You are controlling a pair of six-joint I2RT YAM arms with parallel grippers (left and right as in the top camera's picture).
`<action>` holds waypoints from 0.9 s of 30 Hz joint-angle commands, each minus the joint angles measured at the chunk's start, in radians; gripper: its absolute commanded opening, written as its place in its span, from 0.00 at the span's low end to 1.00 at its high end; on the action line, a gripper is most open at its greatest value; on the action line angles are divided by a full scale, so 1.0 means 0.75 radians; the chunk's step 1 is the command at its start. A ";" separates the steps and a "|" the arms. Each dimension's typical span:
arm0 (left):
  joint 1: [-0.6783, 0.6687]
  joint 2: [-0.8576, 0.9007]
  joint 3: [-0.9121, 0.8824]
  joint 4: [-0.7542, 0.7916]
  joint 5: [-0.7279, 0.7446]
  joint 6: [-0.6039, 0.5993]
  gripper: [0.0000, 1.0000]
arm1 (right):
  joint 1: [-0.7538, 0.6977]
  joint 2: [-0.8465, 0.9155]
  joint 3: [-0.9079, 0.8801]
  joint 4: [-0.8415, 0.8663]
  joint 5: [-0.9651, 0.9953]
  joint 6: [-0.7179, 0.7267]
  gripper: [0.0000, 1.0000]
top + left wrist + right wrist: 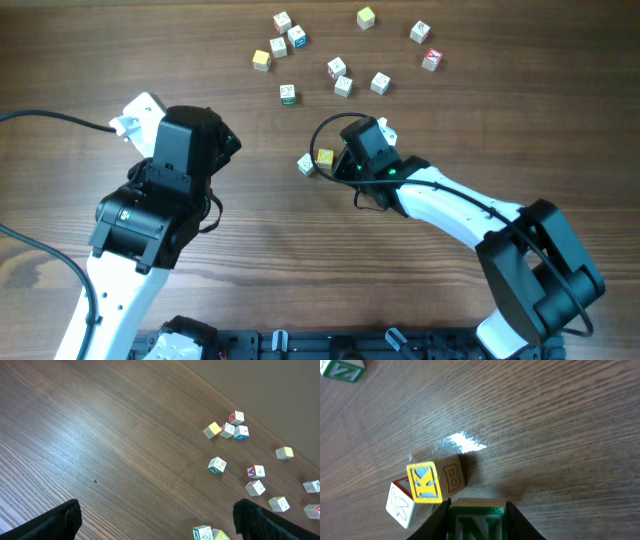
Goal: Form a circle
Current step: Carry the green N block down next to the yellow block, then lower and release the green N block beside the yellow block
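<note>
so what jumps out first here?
The right hand pinching a green N cube, close beside a yellow cube and a white cube. Beyond them, loose letter cubes scatter over the far side of the table. The left hand hangs open, empty.

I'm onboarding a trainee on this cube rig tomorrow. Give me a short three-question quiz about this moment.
1. True or false: the left gripper is open and empty.
2. Which letter marks the green-lettered cube held by the right gripper? A) Q B) N C) X
3. Fill in: the cube marked K shows that letter on a ___ face.
Key: 1 true; 2 B; 3 yellow.
</note>
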 commanded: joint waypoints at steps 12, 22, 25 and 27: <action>0.011 0.002 0.015 0.003 -0.022 0.021 1.00 | 0.007 0.060 -0.004 0.057 0.058 0.030 0.49; 0.011 0.002 0.015 0.003 -0.022 0.021 1.00 | 0.007 0.059 -0.004 0.058 0.057 0.029 0.51; 0.011 0.002 0.015 0.003 -0.022 0.021 1.00 | 0.007 0.038 -0.004 0.050 0.057 0.014 0.52; 0.011 0.002 0.015 0.003 -0.022 0.021 1.00 | 0.007 0.010 -0.004 0.029 0.067 0.013 0.52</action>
